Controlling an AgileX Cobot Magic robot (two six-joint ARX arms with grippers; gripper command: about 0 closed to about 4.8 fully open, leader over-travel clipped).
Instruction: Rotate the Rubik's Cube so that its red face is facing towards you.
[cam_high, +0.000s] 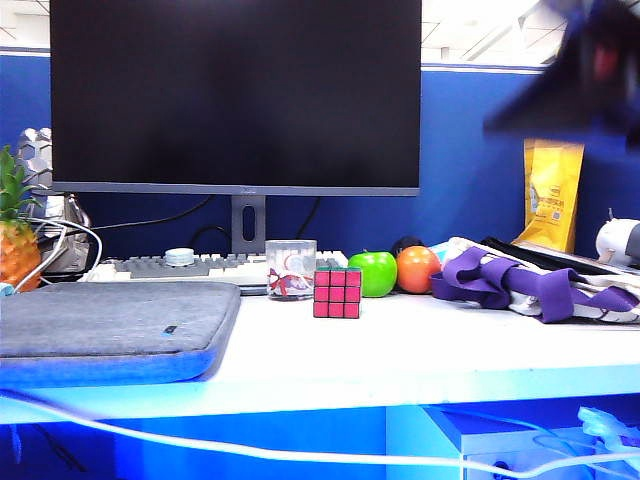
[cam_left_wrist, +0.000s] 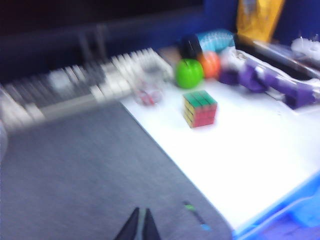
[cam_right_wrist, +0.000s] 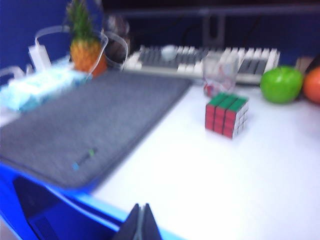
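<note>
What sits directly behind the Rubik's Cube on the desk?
Behind the Rubik's Cube stand a clear glass cup and a green apple, with the keyboard further back. Both grippers, left and right, hover away, shut.

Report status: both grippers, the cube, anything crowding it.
Left gripper shut, over the grey sleeve, clear of the cube. Right gripper shut, at the table's front edge. Rubik's Cube untouched, red face front. Glass cup close behind.
</note>
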